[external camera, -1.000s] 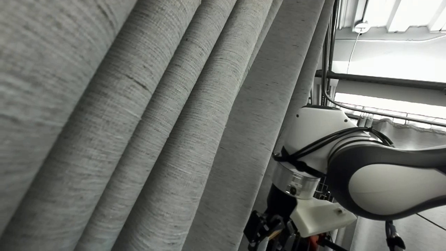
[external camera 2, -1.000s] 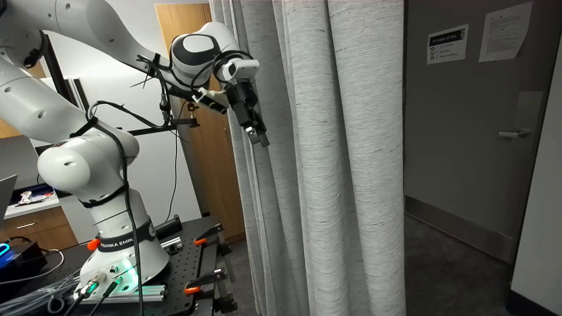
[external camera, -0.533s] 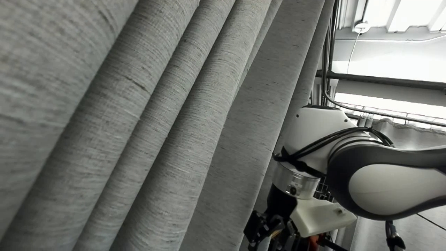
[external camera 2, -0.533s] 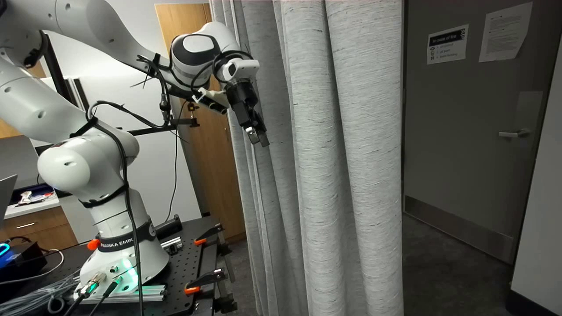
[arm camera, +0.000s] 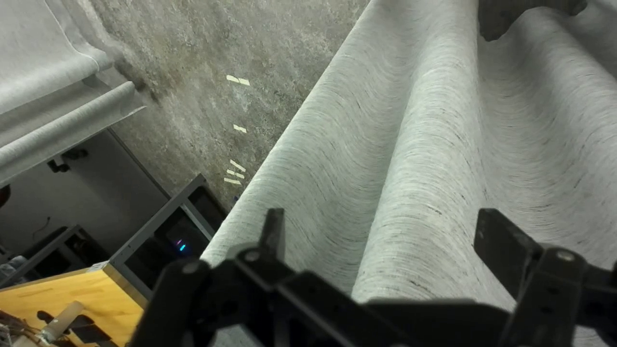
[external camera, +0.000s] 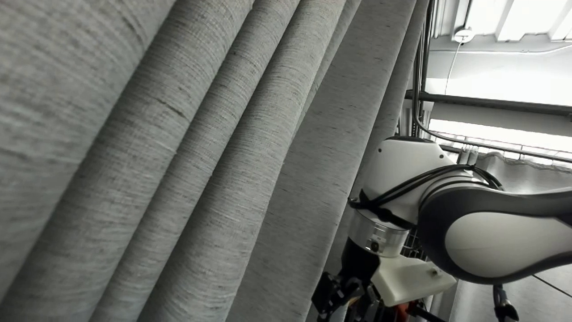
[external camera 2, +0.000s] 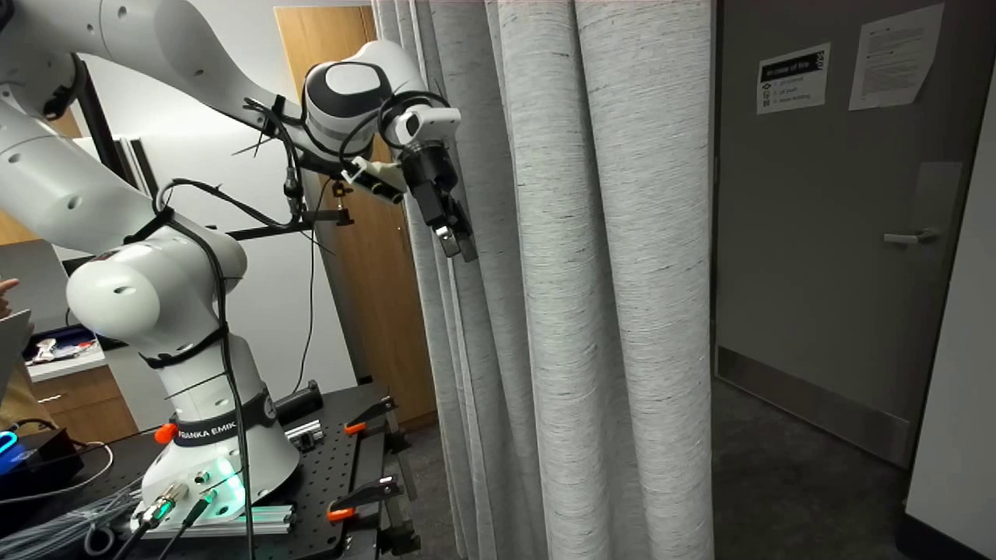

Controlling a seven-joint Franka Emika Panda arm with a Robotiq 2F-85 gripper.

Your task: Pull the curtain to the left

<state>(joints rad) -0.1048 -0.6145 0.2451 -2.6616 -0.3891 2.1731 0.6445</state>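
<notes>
The curtain (external camera: 214, 156) is a large light-grey woven drape with long deep folds. It also hangs in an exterior view (external camera 2: 576, 272) and fills the middle and right of the wrist view (arm camera: 429, 144). My gripper (arm camera: 381, 212) is open, its two black fingers wide apart. One rounded curtain fold runs between the fingers in the wrist view, with nothing pinched. In an exterior view the gripper (external camera 2: 459, 249) points downward at the curtain's left part. I cannot tell whether the fingertips touch the fabric. The lower part of the gripper is partly cut off in an exterior view (external camera: 333, 302).
A grey door (external camera 2: 825, 272) stands right of the curtain, a wooden cabinet (external camera 2: 381, 311) behind the arm. The arm is mounted on a black table (external camera 2: 334, 435) with clamps. A person's hand (external camera 2: 6, 286) shows at the left edge. A wooden tabletop (arm camera: 82, 294) lies lower left.
The curtain's nearer folds have shifted slightly to the left in both exterior views. The arm has barely moved. A person's hand has come into view at the left edge.
</notes>
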